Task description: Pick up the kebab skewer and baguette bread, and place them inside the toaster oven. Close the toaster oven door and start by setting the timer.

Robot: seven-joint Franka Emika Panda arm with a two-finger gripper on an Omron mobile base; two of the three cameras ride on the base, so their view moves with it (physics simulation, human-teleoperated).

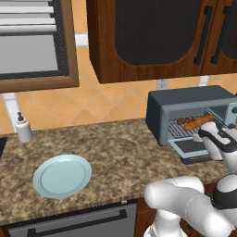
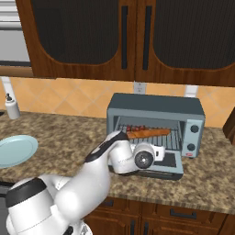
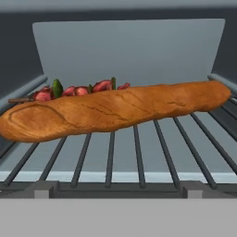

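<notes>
Nearest to the hand camera lies the baguette bread (image 3: 115,110), across the wire rack (image 3: 139,152) of the toaster oven (image 2: 156,106). The gripper (image 2: 160,151) hovers just in front of the opening with its jaws wide apart, holding nothing. I judge the bread is released and the hand is free for the door. The bread's long axis runs side to side along the rack, one end slightly deeper. Just behind it, the kebab skewer (image 3: 78,90) lies almost parallel. The toaster oven door (image 2: 167,161) hangs down, not yet closed.
</notes>
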